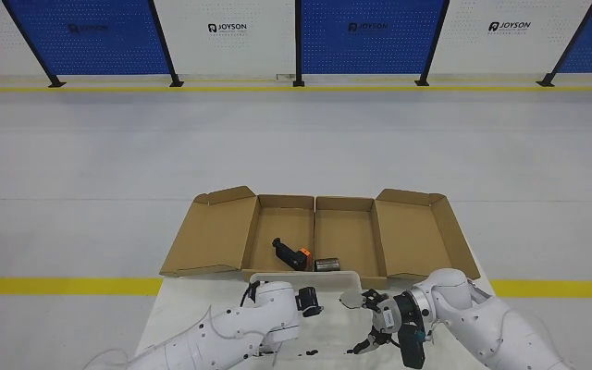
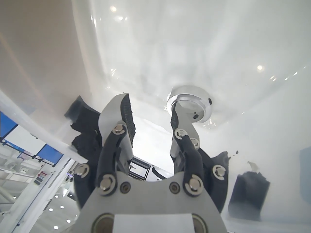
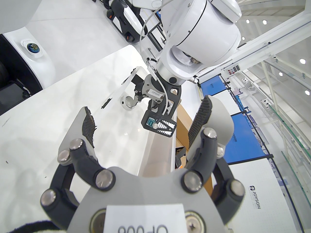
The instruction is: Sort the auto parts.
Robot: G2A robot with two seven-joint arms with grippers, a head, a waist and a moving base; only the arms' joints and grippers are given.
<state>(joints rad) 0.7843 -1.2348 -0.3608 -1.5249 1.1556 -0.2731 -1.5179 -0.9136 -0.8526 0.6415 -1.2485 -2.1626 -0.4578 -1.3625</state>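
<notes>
Down on the floor of the clear bin [image 2: 170, 37], which stands just in front of the box [image 1: 407, 231], lies a silver ring [image 2: 190, 103]. The left gripper [image 2: 150, 105] sits inside the bin, pointed at its floor, jaws apart, one fingertip against the ring's rim and the other clear of it. The right gripper [image 3: 145, 107] hangs near, turned toward the left one, jaws wide apart and empty. In the box lie a black-orange part [image 1: 293, 254] and a metal cylinder [image 1: 326, 265].
</notes>
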